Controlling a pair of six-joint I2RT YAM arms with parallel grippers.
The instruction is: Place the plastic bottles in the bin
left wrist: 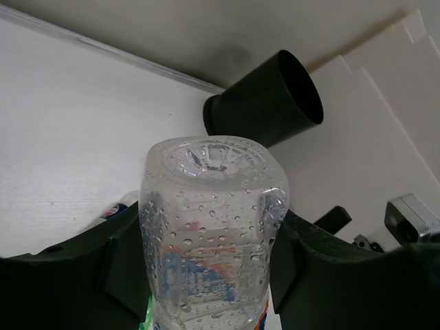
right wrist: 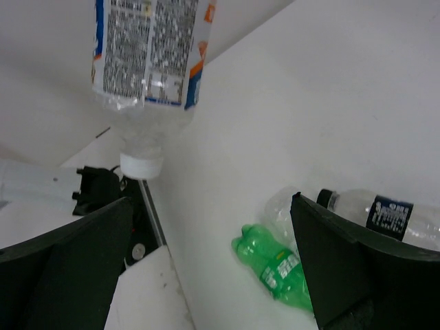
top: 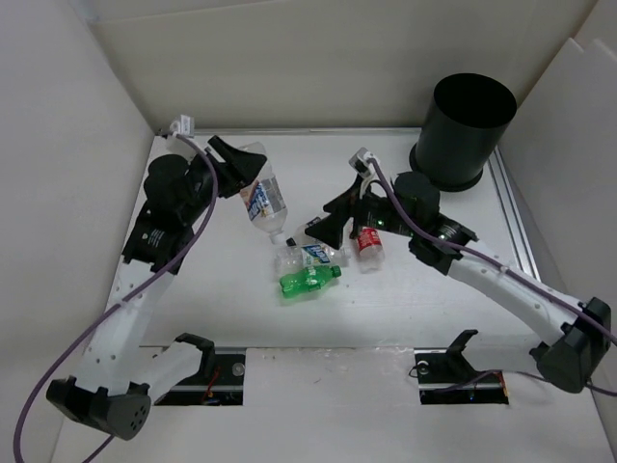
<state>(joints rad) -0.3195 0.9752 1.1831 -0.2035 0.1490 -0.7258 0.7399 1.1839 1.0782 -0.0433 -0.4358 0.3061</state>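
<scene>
My left gripper (top: 238, 166) is shut on a clear bottle with a blue-white label (top: 262, 198) and holds it off the table, cap downward; the bottle fills the left wrist view (left wrist: 210, 227) between the black fingers (left wrist: 120, 268). It hangs at the top of the right wrist view (right wrist: 148, 55). My right gripper (top: 328, 220) is open and empty above the bottles on the table. These are a green bottle (top: 308, 280) (right wrist: 275, 268), a clear dark-labelled one (top: 313, 254) (right wrist: 388, 216), another clear one (top: 288, 258) and a red-labelled one (top: 369, 241). The black bin (top: 468, 130) (left wrist: 268, 100) stands far right.
White walls close in the table on the left, back and right. A metal rail (top: 511, 217) runs along the table's right edge beside the bin. The arm bases (top: 207, 362) sit at the near edge.
</scene>
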